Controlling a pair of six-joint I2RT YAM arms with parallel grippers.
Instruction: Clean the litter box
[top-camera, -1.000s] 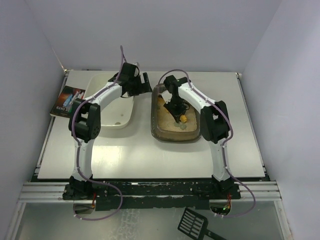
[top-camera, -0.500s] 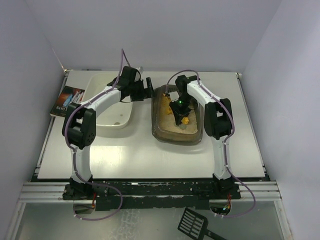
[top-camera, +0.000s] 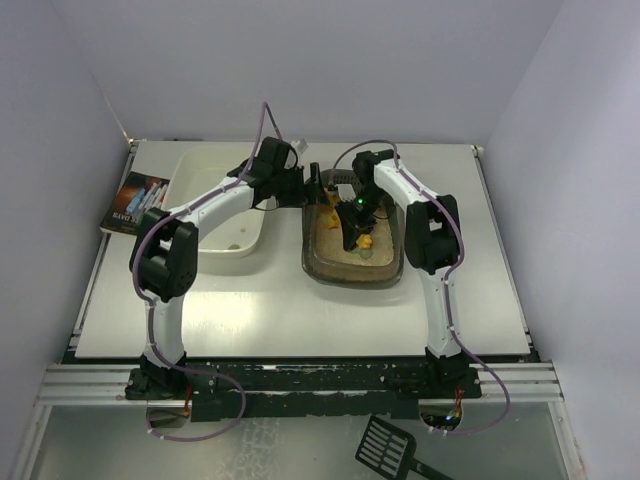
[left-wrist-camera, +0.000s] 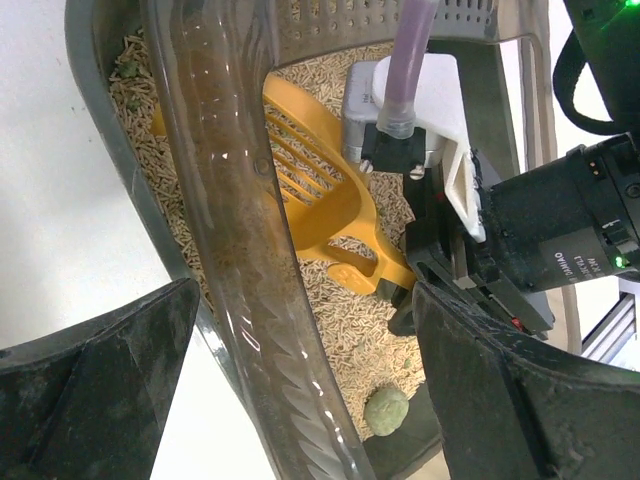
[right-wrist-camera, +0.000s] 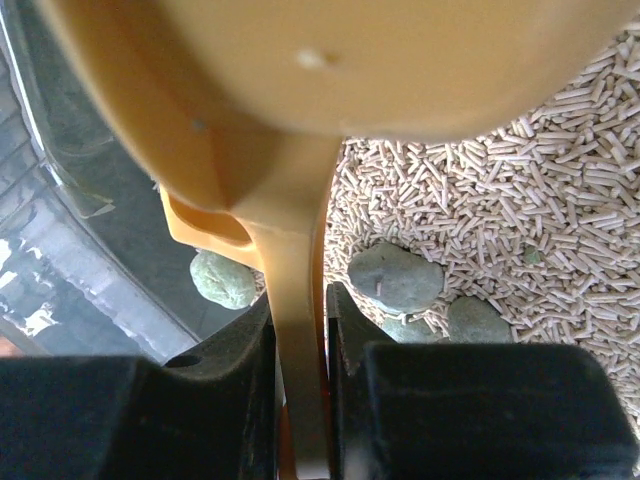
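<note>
The right gripper (right-wrist-camera: 300, 395) is closed tight on the thin handle of a yellow slotted scoop (left-wrist-camera: 318, 205), both fingers pressed flat against it; the scoop's bowl sits low over the beige pellet litter (right-wrist-camera: 520, 180), inside the litter box (top-camera: 350, 277); several grey-green lumps (right-wrist-camera: 395, 280) lie in the litter just beside the handle, one of them against the box wall.

The left gripper (top-camera: 314, 185) stands with its jaws spread as wide as they go and grips nothing; its two dark fingers (left-wrist-camera: 110, 350) straddle the far left rim of the litter box, one outside over the table (top-camera: 300, 310), the other inside over the litter; whether either finger touches the brown wall I cannot tell.

The litter box lies right of centre on the table, its left wall just beside a white tub (top-camera: 205, 215); a dark printed packet (top-camera: 135, 202) rests at the table's left edge, its lettering too small to read; small white print on the right arm's black camera housing, seen from the left wrist, is likewise illegible; a black slotted scoop (top-camera: 383, 446) lies off the table, near the arms' bases.
</note>
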